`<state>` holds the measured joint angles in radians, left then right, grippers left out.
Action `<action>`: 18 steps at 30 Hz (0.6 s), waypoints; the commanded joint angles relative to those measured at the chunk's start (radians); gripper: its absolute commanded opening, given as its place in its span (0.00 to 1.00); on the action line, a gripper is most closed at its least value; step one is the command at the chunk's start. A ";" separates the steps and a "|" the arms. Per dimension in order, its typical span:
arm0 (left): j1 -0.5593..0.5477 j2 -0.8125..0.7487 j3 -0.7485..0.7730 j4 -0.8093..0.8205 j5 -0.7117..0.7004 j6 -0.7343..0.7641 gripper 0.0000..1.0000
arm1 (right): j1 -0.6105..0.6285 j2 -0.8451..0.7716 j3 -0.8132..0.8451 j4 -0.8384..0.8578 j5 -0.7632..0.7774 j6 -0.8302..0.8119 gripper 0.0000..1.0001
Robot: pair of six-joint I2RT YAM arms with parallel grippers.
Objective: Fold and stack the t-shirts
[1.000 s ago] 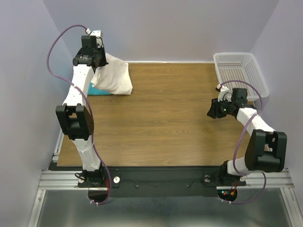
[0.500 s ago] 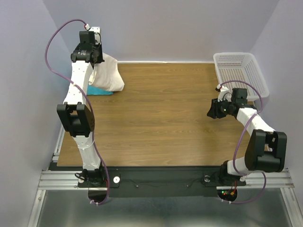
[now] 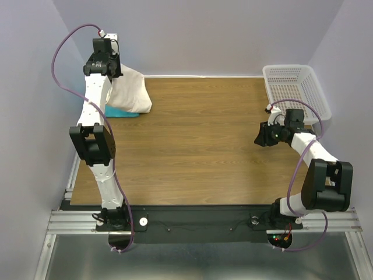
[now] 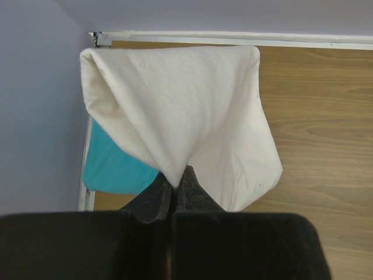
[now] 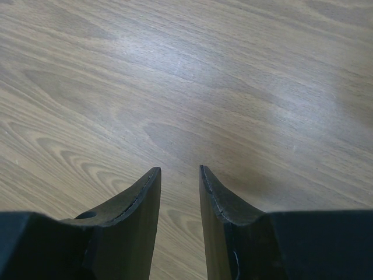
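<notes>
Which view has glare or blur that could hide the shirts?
Right wrist: pale sheen on the bare table, right gripper dark, no shirt visible. Left wrist: cream-white shirt crisp and evenly lit, turquoise shirt clear beneath it, left gripper nearly black. Top: even light, soft shadows, nothing blurred.

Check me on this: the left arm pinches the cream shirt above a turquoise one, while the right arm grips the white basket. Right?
Not quite. The right gripper grips nothing: the right wrist view shows its jaws apart over the wooden table, away from the white basket. The left gripper does pinch the cream shirt above the turquoise one.
</notes>
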<state>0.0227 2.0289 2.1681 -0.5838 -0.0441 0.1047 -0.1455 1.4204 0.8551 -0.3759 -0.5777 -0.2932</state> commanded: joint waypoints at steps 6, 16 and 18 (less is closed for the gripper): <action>0.013 -0.001 0.090 0.088 -0.082 0.032 0.00 | -0.008 0.020 0.024 -0.001 -0.030 -0.011 0.39; 0.011 0.019 0.130 0.133 -0.106 0.013 0.00 | -0.008 0.031 0.025 -0.003 -0.033 -0.009 0.38; 0.011 0.017 0.133 0.139 -0.117 0.021 0.00 | -0.009 0.032 0.025 -0.003 -0.034 -0.011 0.39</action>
<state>0.0280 2.0792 2.2299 -0.5495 -0.1211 0.1162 -0.1455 1.4498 0.8551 -0.3832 -0.5884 -0.2932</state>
